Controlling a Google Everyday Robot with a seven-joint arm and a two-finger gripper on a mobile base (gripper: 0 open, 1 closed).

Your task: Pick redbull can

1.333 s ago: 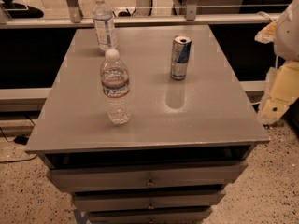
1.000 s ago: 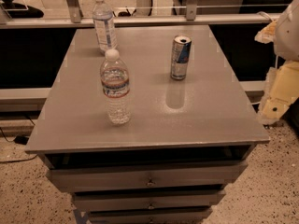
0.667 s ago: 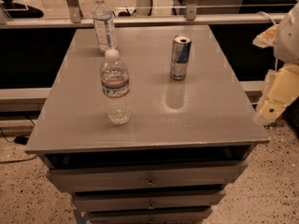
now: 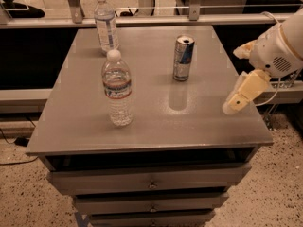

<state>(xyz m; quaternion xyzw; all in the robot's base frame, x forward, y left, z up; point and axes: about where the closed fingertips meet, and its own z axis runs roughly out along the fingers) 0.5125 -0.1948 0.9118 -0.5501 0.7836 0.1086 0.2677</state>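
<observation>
The redbull can (image 4: 183, 57) is slim, silver with blue panels, and stands upright on the back right part of the grey table top (image 4: 156, 112). My gripper (image 4: 234, 80) hangs at the right edge of the table, to the right of the can and a little nearer the camera, well apart from it. Its two cream fingers (image 4: 242, 94) are spread apart with nothing between them.
A clear water bottle (image 4: 117, 89) with a white cap stands left of the can, nearer the front. A second bottle (image 4: 105, 22) stands at the back left. Drawers (image 4: 151, 181) lie under the table top. A rail (image 4: 156, 19) runs behind the table.
My arm and gripper have moved left from the right edge of the view, over the table's right edge. The can and both bottles have not moved.
</observation>
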